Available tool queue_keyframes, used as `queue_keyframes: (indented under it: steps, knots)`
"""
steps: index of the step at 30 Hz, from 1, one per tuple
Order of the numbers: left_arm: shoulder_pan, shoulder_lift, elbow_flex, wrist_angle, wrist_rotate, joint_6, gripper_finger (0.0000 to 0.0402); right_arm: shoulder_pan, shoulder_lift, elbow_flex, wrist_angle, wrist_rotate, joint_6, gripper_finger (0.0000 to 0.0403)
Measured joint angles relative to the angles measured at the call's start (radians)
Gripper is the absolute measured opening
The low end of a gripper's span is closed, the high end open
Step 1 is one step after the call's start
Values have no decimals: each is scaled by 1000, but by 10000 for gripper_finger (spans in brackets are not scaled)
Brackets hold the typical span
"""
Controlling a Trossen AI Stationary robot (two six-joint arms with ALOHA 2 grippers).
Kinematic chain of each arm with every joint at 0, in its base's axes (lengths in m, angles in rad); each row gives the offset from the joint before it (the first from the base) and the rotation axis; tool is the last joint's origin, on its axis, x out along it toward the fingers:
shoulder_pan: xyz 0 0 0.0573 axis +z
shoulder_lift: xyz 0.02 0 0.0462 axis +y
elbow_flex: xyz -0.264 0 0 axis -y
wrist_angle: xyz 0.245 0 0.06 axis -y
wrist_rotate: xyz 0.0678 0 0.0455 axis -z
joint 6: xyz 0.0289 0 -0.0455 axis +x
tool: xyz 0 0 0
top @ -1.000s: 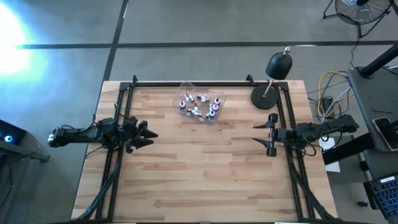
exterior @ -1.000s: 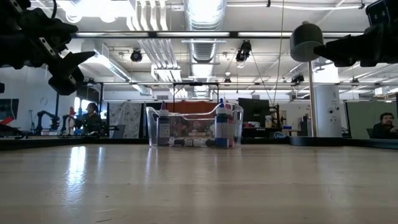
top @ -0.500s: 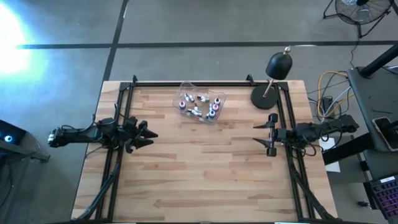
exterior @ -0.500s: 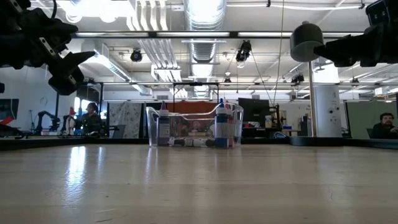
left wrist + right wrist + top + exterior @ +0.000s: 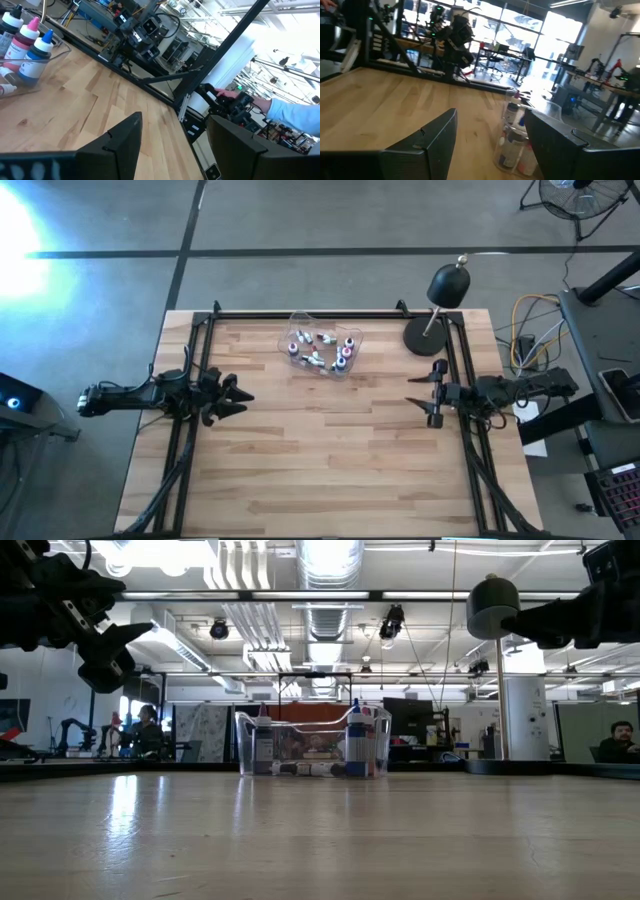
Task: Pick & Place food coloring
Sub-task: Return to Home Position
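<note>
The food coloring bottles (image 5: pixel 320 350) sit in a clear plastic tub (image 5: pixel 300 322) at the far middle of the table, some upright and some lying down. The low view shows the tub (image 5: pixel 244 745) with blue-capped bottles (image 5: pixel 355 745) standing in it. The left wrist view shows pink and blue bottles (image 5: pixel 30 42), and the right wrist view shows the bottles (image 5: pixel 512 142) through the tub wall. My left gripper (image 5: pixel 240 395) hovers open at the table's left edge, pointing level toward the right. My right gripper (image 5: pixel 415 394) hovers open at the right edge, pointing left. Both are far from the tub.
A black desk lamp (image 5: pixel 435 305) stands at the far right corner, its base on the table. Black frame rails (image 5: pixel 190 370) run along the left, right and far edges. Bare wood lies between the grippers and the tub. A person's light sleeve (image 5: pixel 295 112) shows beyond the table.
</note>
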Motion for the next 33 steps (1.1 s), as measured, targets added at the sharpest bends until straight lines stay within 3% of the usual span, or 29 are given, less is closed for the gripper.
queue_keyframes:
  steps: [12,33]
  knots:
    - [12,0,0,0,-2,0,197,-188,-19,-1,0,1,0,224]
    - [12,0,0,0,-2,0,197,-194,-19,0,0,0,0,224]
